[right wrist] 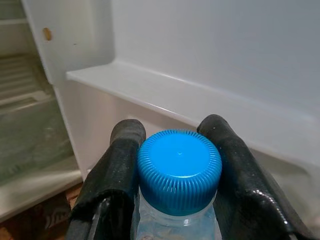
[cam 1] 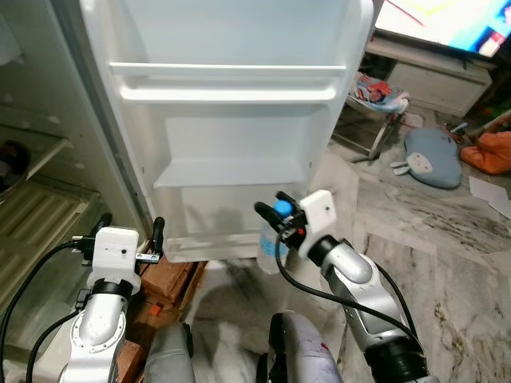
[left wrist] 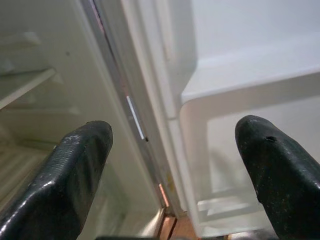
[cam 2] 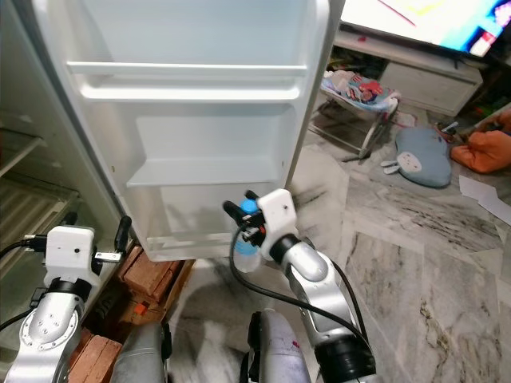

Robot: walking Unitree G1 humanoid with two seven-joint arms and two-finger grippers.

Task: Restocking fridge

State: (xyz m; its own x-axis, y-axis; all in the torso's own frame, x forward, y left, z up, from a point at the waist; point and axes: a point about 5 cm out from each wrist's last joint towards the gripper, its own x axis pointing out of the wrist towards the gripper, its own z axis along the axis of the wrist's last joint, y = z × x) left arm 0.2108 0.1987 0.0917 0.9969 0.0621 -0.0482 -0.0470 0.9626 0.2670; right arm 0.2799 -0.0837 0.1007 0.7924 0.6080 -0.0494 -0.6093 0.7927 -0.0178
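Right claw: clamped on the water bottle neck, beside the fridge door lower shelf.
Left claw: spread wide, nothing held.
Writing: none legible.

even soft indoor light, sharp views, blurred near wrist-view edges

One water bottle (blue cap), two grippers, three door shelves

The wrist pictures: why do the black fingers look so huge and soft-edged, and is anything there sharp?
Left wrist view: fingers sit close to the lens, blurred, glossy highlights. Right wrist view: blue bottle cap is crisp, the fridge door shelf behind it softer. Left eye view: television is glaring bright.
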